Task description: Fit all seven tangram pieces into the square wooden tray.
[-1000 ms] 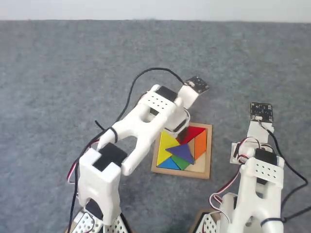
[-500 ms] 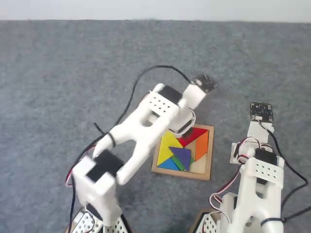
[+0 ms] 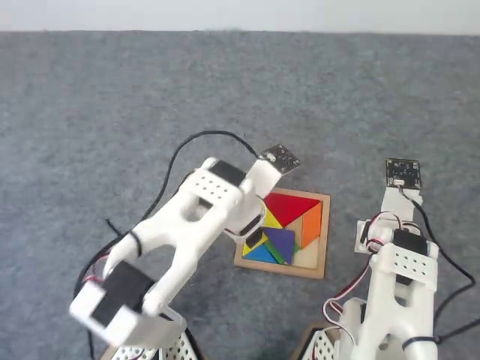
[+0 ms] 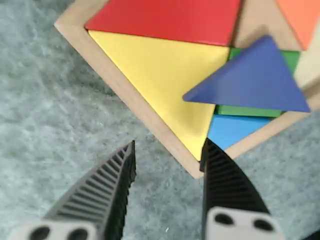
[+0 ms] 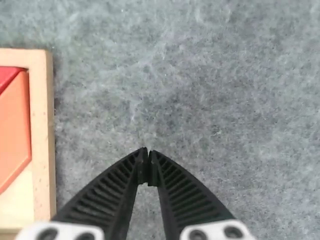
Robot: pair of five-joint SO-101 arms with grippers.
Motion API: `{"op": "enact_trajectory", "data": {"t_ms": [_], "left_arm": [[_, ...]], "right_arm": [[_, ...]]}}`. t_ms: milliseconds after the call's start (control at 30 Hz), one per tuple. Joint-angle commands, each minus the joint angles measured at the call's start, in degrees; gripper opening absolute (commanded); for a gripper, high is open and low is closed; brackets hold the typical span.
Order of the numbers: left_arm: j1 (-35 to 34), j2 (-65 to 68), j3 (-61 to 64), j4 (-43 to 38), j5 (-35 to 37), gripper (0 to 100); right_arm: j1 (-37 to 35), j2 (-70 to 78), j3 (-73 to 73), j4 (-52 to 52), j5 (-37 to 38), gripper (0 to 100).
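The square wooden tray (image 3: 321,247) lies on the grey carpet with red (image 3: 294,204), yellow (image 3: 261,223), orange (image 3: 310,223), green (image 3: 285,256) and light blue (image 3: 259,253) pieces in it. A dark blue triangle (image 4: 250,80) rests tilted on top of the green piece (image 4: 250,111), overlapping its neighbours. My left gripper (image 4: 168,145) is open and holds nothing; it hovers over the tray's left rim (image 4: 125,95) by the yellow triangle (image 4: 165,85). To the right of the tray, my right gripper (image 5: 145,152) is shut and holds nothing, low over bare carpet.
Grey carpet surrounds the tray on all sides. The left arm (image 3: 187,225) reaches in from the near left, and the right arm (image 3: 401,262) stands just right of the tray. The tray's right rim (image 5: 42,125) and the orange piece (image 5: 12,130) lie beside the right gripper.
The left arm has drawn back from over the tray's far side to its left edge. The dark blue triangle in the tray has turned, and the right arm has stayed put.
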Motion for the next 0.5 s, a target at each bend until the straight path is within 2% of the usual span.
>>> {"op": "enact_trajectory", "data": {"t_ms": [0, 200, 467], "left_arm": [[0.2, -5.8, 0.2, -2.0, -0.9, 20], [0.0, -4.2, 0.2, -3.4, -0.9, 20], [0.0, 9.4, -7.4, -5.5, 0.1, 20]], "right_arm": [[-0.7, -0.4, -2.3, 0.6, 1.1, 1.1], [-0.7, -0.4, -2.3, 0.7, 1.1, 1.1], [-0.7, -0.4, -2.3, 0.7, 1.1, 1.1]]}}
